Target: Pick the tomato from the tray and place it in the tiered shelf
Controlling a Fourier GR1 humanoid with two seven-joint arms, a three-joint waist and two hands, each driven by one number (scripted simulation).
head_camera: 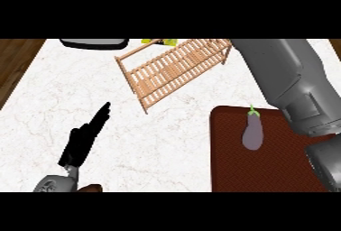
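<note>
We see a white, grey-veined marble surface (166, 135) beside the dark red-brown tray (233, 171), on which lies a purple eggplant (252, 133) with green stem. The slatted shelf (170, 67) is pale wood; our left robot hand (83, 137) black.

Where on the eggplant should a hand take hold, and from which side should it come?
Grip the eggplant across its thick purple body, coming from above. It lies flat on the tray, stem pointing away from the robot, so both long sides are free. The stem is too thin to hold.
</note>
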